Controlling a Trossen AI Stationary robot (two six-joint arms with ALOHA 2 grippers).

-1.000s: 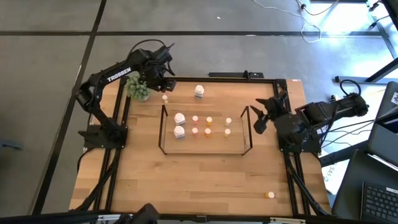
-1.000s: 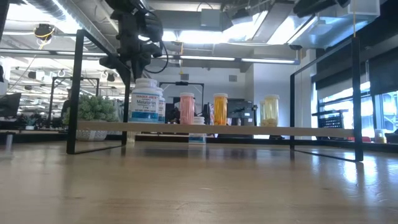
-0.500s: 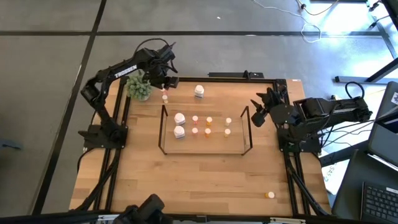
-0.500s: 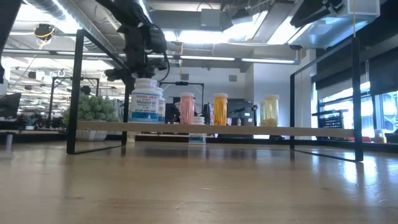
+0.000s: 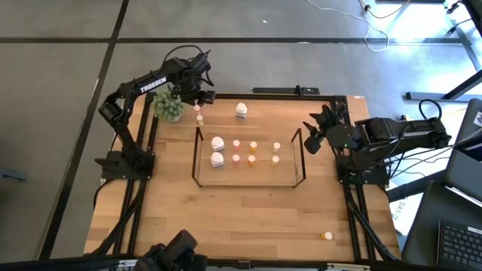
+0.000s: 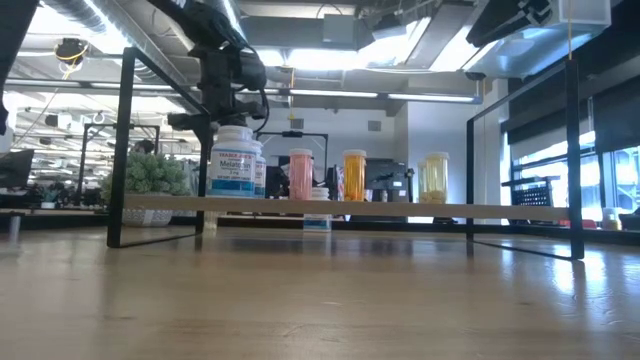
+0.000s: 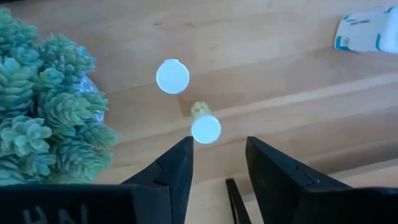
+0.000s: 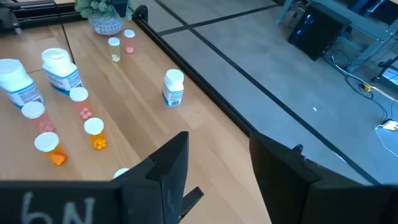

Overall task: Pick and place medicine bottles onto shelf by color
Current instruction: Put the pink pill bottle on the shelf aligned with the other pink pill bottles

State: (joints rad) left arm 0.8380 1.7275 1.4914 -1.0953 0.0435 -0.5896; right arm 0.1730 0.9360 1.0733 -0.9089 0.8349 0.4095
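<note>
My left gripper point(image 7: 219, 155) point(image 5: 198, 96) hangs open, pointing down, at the table's far left, above two small white-capped medicine bottles standing on the wood beside the green plant point(image 7: 43, 112). The cream one point(image 7: 204, 124) point(image 5: 199, 118) lies just ahead of the fingertips and the other point(image 7: 172, 76) point(image 5: 198, 108) is farther off. A larger white bottle point(image 5: 241, 111) stands alone near the far edge. The shelf point(image 5: 300, 162) holds two large white bottles point(image 5: 217, 143) and small pink, orange and cream ones. My right gripper point(image 8: 219, 155) point(image 5: 311, 141) waits open above the table's right edge.
The plant stands close to my left gripper, on its left side. One small orange bottle point(image 5: 327, 235) sits alone at the near right corner. The shelf's upright wire ends point(image 6: 121, 150) rise at both sides. Bare wood stretches from the shelf to the near edge.
My left gripper has sunk a little over the two small bottles by the plant and stayed open. My right gripper has swung slightly toward the table's far edge, then kept still. No bottle has moved.
</note>
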